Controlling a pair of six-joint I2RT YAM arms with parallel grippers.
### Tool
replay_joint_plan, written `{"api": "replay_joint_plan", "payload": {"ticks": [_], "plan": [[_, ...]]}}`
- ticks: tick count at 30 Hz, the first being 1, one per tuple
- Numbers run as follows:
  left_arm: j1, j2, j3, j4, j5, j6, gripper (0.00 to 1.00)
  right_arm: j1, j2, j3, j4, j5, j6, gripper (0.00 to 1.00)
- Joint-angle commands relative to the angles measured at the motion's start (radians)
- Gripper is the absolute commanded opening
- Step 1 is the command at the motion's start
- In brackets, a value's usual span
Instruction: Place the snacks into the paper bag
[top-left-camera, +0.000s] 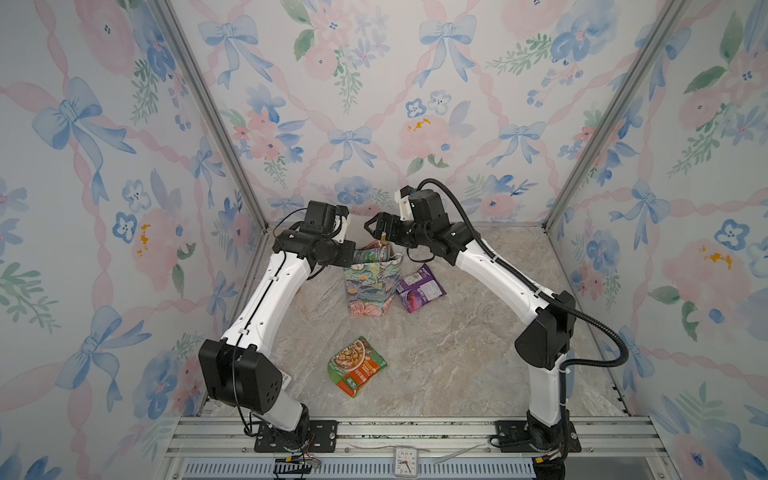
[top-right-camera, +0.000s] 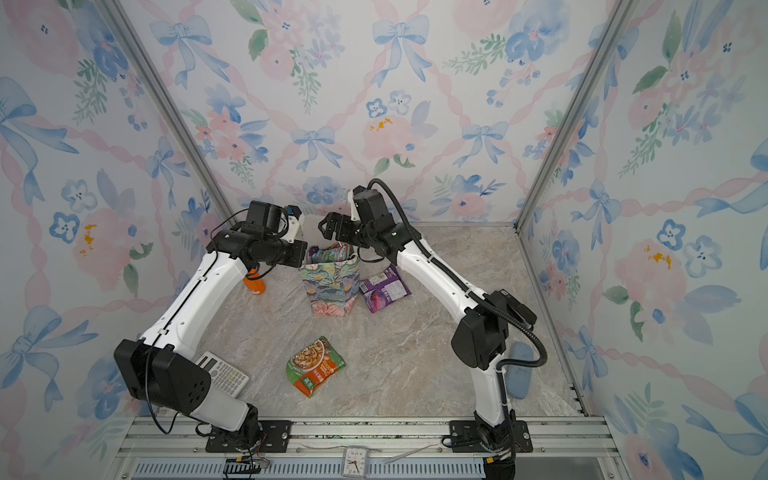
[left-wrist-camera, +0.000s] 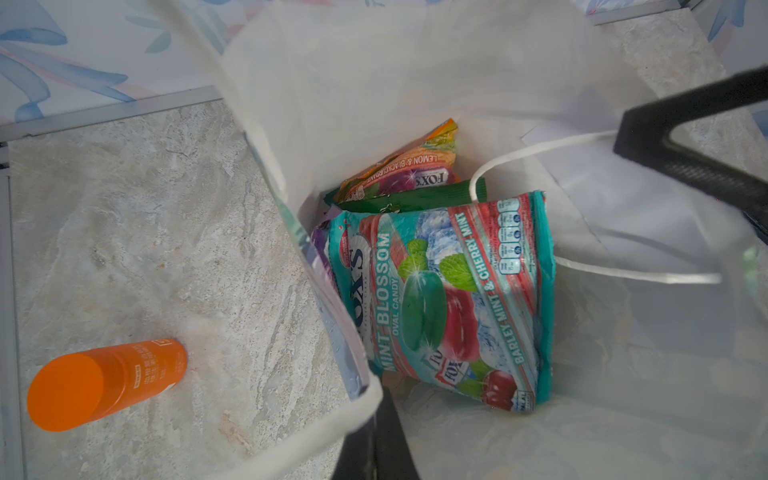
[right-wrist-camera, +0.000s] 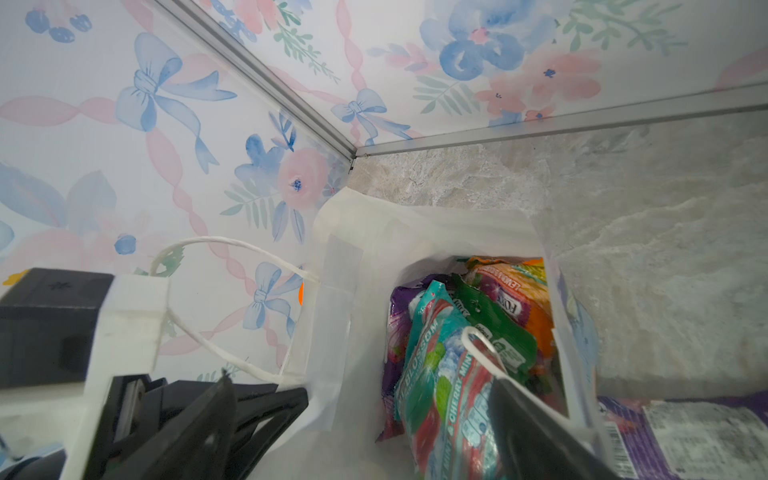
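Note:
The floral paper bag (top-left-camera: 371, 286) (top-right-camera: 330, 289) stands upright at the back middle of the table. Inside it a teal mint packet (left-wrist-camera: 449, 307) (right-wrist-camera: 436, 374) stands on edge in front of green, purple and orange-yellow snacks (left-wrist-camera: 399, 166). My left gripper (left-wrist-camera: 380, 436) is shut on the bag's left rim. My right gripper (top-left-camera: 379, 230) (right-wrist-camera: 365, 424) hangs open over the bag's mouth, holding nothing, and a white cord handle (right-wrist-camera: 478, 345) lies across one of its fingers. A purple packet (top-left-camera: 419, 289) (top-right-camera: 384, 289) lies against the bag's right side. The noodle-picture packet (top-left-camera: 356, 365) (top-right-camera: 316, 365) lies flat nearer the front.
An orange-capped bottle (left-wrist-camera: 104, 384) (top-right-camera: 254, 284) stands left of the bag, below my left arm. A calculator (top-right-camera: 226, 374) sits at the front left and a blue pad (top-right-camera: 521, 370) at the right. A small clock (top-left-camera: 405, 461) rests on the front rail. Floral walls close in three sides.

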Motion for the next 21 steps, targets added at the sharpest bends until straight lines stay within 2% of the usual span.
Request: {"api": "replay_joint_plan", "payload": {"ticks": [1, 4, 10, 21], "plan": [[0.006, -0.042, -0.010, 0.000, 0.003, 0.023, 0.00, 0.013, -0.030, -0.035, 0.021, 0.076, 0.111, 0.96], [0.006, -0.043, -0.011, 0.002, 0.003, 0.022, 0.00, 0.026, -0.029, -0.039, 0.016, 0.135, 0.134, 0.97], [0.006, -0.043, -0.009, 0.002, 0.006, 0.021, 0.00, 0.032, -0.002, -0.021, 0.017, 0.157, 0.198, 0.97], [0.006, -0.055, -0.017, 0.003, -0.002, 0.024, 0.00, 0.089, -0.023, -0.036, 0.024, 0.222, 0.203, 0.96]]}}
